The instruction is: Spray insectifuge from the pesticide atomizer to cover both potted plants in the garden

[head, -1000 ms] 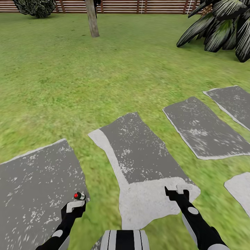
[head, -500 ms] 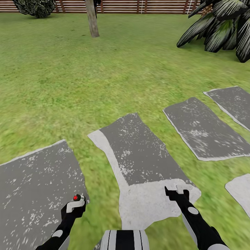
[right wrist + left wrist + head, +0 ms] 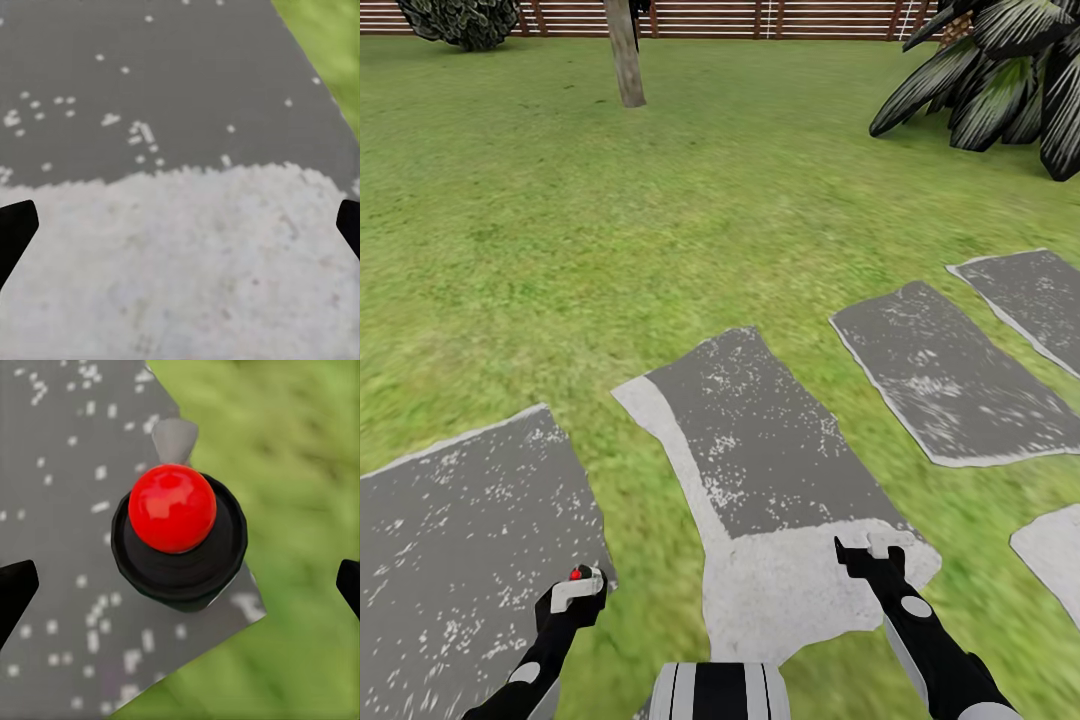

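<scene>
The left gripper [image 3: 180,577] has its jaws spread wide, and the spray bottle [image 3: 178,540], seen end-on with a red cap, sits between them over a grey stepping stone [image 3: 460,520]. The right gripper [image 3: 180,221] is also spread wide with nothing between its jaws, above another pale stone [image 3: 187,262] beside the lawn [image 3: 660,200].

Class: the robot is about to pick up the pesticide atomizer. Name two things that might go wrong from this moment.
1. The pesticide atomizer stands near the edge of a stepping stone, beside grass. A nudge from the open left gripper might tip it off the stone.
2. Its red cap is round and glossy, so closing there would likely slip.
</scene>
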